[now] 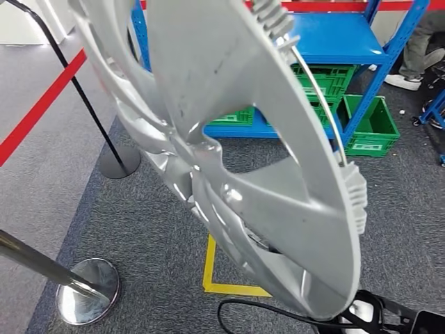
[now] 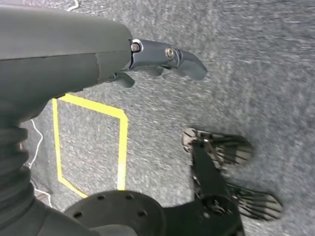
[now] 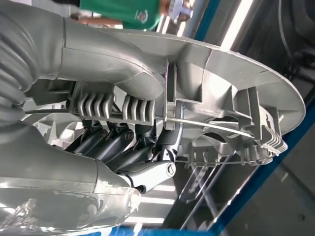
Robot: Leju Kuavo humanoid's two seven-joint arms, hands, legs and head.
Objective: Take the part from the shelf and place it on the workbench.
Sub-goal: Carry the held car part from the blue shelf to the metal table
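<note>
Right robot hand (image 3: 122, 147) grips the silver part (image 1: 252, 160), which blocks the blue shelf (image 1: 336, 42); left robot hand (image 2: 163, 56) released

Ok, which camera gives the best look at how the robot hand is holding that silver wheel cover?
The right wrist view: the right robot hand has its thumb over the wheel cover rim and its dark fingers curled behind. The head view shows the wheel cover's spoked face. The left wrist view shows the left robot hand over grey carpet.

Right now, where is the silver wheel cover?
The silver wheel cover is held up close in front of the head camera, gripped at its rim by the right hand, with the blue shelf behind it.
</note>
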